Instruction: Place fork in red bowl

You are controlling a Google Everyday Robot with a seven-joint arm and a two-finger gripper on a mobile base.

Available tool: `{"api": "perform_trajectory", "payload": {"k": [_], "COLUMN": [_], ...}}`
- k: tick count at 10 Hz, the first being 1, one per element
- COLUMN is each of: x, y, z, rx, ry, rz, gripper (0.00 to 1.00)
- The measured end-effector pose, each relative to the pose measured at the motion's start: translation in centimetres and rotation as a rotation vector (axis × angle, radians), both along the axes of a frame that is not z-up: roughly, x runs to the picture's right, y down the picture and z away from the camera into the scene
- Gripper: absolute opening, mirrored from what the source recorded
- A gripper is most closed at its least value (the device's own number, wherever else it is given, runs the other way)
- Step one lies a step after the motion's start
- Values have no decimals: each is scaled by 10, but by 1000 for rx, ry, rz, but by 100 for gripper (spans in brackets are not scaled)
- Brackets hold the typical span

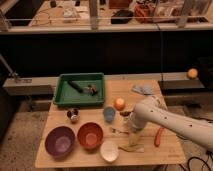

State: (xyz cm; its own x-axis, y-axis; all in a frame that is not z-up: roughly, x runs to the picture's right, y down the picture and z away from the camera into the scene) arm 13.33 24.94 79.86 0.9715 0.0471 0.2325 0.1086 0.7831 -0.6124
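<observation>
1. Hand [134, 136] hangs low over the desk [52, 118], at about 5 o'clock from the desk's middle. It ends a white arm [172, 122] that reaches in from the 4 o'clock side. Whether it is spread or pressed together I cannot tell, and nothing shows pinched in it.
2. What looks like the fork [118, 131], a small grey shape, lies flat on the wood just at 9 o'clock of the hand. Whether the two touch cannot be told.
3. Left of that, the red bowl [90, 135] sits near the 6 o'clock edge, with the fork at its 3 o'clock, near but apart. It appears empty. A purple bowl [60, 141] stands at its 9 o'clock and a white bowl [109, 151] at its 4 o'clock.
4. Elsewhere, a blue cup [109, 114] and an orange [119, 103] stand at 12 o'clock of the fork. A green tray [80, 90] fills the 11 o'clock corner. A reddish stick [159, 136] lies at 3 o'clock of the hand and a pale scrap [131, 147] at its 6 o'clock.
5. Judging by this, the step in hand is the approach and grasp, since the fork is not yet in the bowl. The next move calls for a low, well-aligned pinch on a thin, flat thing, then a short carry toward 9 o'clock and a release over the red bowl, clear of the white bowl.
6. No brand, label or writing can be read anywhere.
</observation>
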Motion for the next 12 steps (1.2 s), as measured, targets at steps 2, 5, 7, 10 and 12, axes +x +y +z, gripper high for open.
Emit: {"api": "perform_trajectory", "payload": {"k": [2, 5, 7, 10, 12], "x": [-15, -36, -32, -22, -19], "y": [-6, -10, -2, 0, -16], "z": [-17, -44, -54, -37, -14], "rx": [1, -13, -11, -3, 3], "ry": [13, 44, 49, 50, 53], "rz": [-8, -10, 0, 25, 31], "gripper": [80, 80, 78, 49, 34]}}
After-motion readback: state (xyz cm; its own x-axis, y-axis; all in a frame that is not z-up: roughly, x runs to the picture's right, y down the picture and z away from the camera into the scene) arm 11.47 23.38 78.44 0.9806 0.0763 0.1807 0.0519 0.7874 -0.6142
